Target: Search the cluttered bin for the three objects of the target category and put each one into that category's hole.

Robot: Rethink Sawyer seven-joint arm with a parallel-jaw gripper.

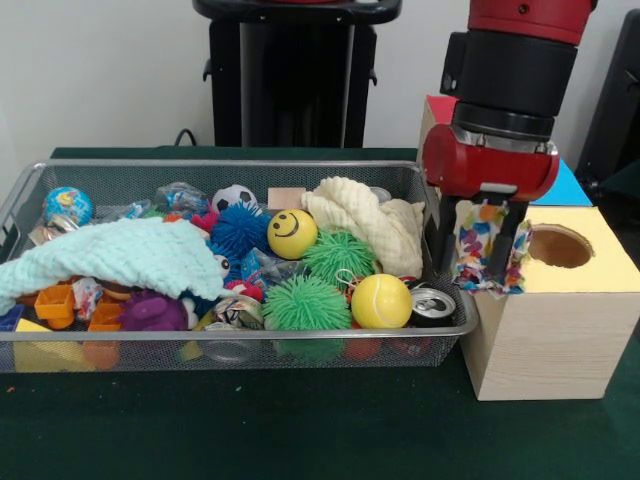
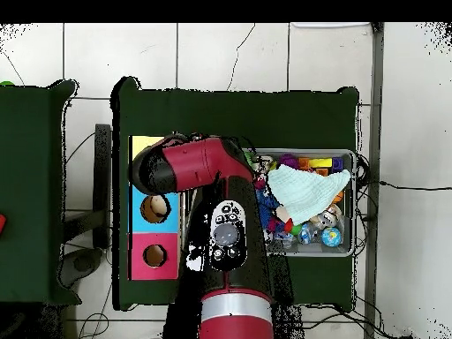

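1. A patchwork cloth, white with red, blue, yellow and green patches, hangs pinched between the two dark fingers of the gripper.
2. It hangs over the left edge of the yellow box, between the bin and the hole, its lower hem touching or just above the box top (which of the two I cannot tell).
3. The hole is a rough round cut-out just right of the cloth in the front view; nothing shows inside it.
4. The arm comes down from above, red and black, its wrist right over the cloth. In the overhead view the arm covers the yellow box, so gripper and cloth are hidden there.
5. Behind the yellow box the front view shows a blue box and a red one; from above, the blue top and red top each have a hole.
6. The bin sits just left of the yellow box on the green worktop. It holds a mint towel at left, a cream towel at back right, a smiley ball, a yellow ball, two green spiky balls, a blue spiky ball, a can and a globe ball.
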